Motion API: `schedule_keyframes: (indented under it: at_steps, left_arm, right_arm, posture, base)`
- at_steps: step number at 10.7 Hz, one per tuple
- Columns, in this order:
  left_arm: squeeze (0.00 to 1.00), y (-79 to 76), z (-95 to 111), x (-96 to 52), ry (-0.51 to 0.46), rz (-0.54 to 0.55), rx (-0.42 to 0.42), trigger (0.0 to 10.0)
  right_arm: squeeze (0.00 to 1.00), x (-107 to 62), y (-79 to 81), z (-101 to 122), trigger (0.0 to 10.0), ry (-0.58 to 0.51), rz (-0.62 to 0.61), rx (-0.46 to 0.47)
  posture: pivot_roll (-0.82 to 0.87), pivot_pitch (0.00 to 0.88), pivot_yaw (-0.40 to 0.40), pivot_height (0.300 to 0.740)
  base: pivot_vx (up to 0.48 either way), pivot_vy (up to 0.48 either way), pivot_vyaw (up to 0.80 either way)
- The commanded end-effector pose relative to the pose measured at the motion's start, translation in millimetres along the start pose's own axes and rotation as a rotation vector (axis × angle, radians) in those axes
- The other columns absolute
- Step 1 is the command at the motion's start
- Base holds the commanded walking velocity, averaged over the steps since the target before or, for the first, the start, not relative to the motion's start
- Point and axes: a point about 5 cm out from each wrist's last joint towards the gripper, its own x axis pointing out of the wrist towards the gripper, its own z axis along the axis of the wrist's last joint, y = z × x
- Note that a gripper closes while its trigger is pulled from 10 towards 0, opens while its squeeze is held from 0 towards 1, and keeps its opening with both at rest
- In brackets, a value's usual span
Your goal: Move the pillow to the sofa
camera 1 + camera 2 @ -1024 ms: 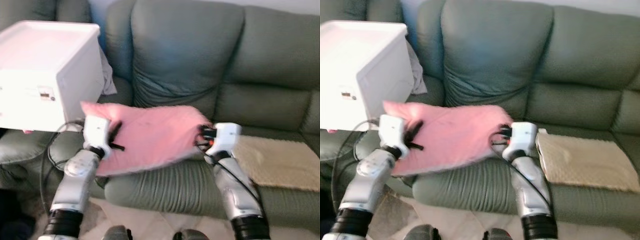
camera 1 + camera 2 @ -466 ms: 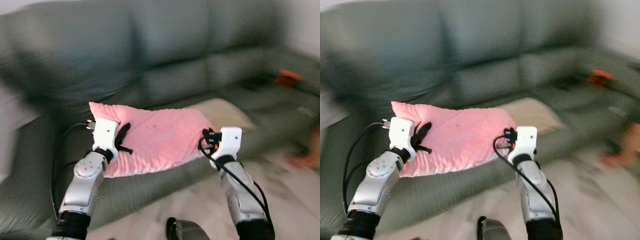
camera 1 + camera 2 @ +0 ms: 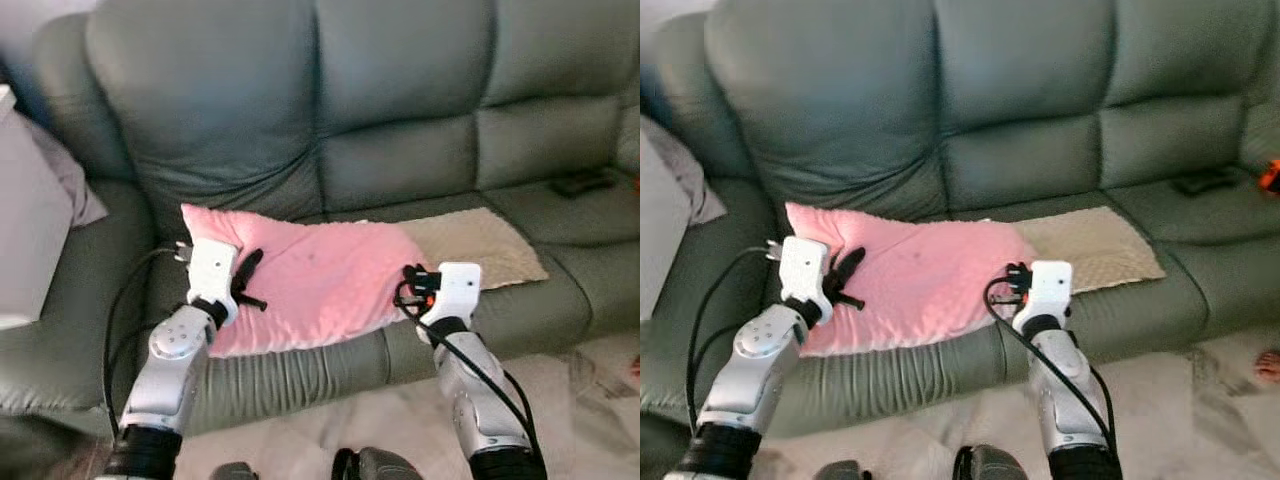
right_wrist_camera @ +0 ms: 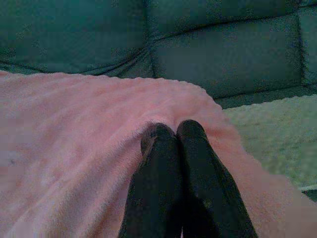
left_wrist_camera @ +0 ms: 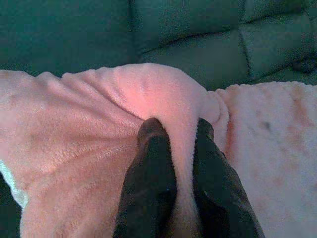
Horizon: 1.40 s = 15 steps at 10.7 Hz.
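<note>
1. The step in hand is the carry-and-place: the pink pillow (image 3: 310, 285) is held between both arms over the front of the grey-green sofa (image 3: 400, 120). It spans the seat cushion nearest the sofa's left end, and its near edge reaches the seat's front edge.

2. The left claw (image 5: 176, 134) grips the pillow's left end. In the left wrist view its two black fingers (image 5: 151, 163) are pinched narrow, with a ridge of pink fleece bunched between them.

3. The right claw (image 4: 171, 131) grips the pillow's right end. Its fingers (image 4: 195, 163) are pressed nearly together, and the fabric appears to be nipped under their tips.

4. A beige mat (image 3: 480, 245) lies on the middle seat cushion, just beside the pillow's right end. The pillow's corner appears to overlap the mat's edge, though I cannot tell whether the two touch.

5. A white box (image 3: 25, 230) stands at the sofa's left end, with a pale cloth (image 3: 75, 190) behind it. A small dark object (image 3: 580, 182) sits on the seat toward the right end.

6. I cannot tell whether the pillow's weight already rests on the cushion or hangs just above it.

7. Judged from this, the next move calls for lowering both arms together until the pillow settles on the seat. Both claws should then spread wide and draw back toward the seat's front edge without dragging the fleece along.
</note>
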Motion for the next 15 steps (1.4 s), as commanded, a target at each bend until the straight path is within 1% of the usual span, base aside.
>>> schedule_keyframes:
  at_steps: [1, 4, 6, 11, 15]
  left_arm:
    - [0.0, 1.6, 6.9, 4.2, -0.025, 0.012, 0.02, 10.0]
    - [0.0, 7.4, 4.0, 3.1, -0.017, 0.044, 0.04, 10.0]
    - [0.0, 8.1, 5.8, 5.9, -0.022, 0.045, 0.038, 10.0]
    - [0.0, 10.4, 7.7, 6.9, -0.031, 0.055, 0.05, 10.0]
    - [0.0, 10.5, 8.2, 6.6, -0.033, 0.04, 0.05, 10.0]
  right_arm:
    - [0.0, 2.6, 2.4, 12.0, 10.0, -0.049, 0.025, -0.019]
    - [0.0, 2.7, 3.0, 8.7, 10.0, -0.037, 0.024, -0.002]
    - [0.0, 1.9, 7.4, 9.5, 10.0, -0.043, 0.039, -0.001]
    - [0.0, 1.4, 3.7, 9.7, 10.0, -0.039, 0.035, 0.002]
    - [0.0, 2.4, 5.8, 7.3, 10.0, -0.029, 0.044, 0.008]
  posture:
    - [-0.03, 0.013, -0.012, 0.74]
    - [-0.03, 0.016, -0.018, 0.74]
    - [-0.04, 0.02, -0.015, 0.74]
    - [-0.03, 0.031, -0.016, 0.74]
    - [-0.03, 0.03, -0.013, 0.74]
  base:
    - [0.0, 0.0, 0.0]
    - [0.0, 0.0, 0.44]
    - [0.0, 0.0, 0.51]
    - [0.0, 0.0, 0.0]
    - [0.31, 0.0, 0.0]
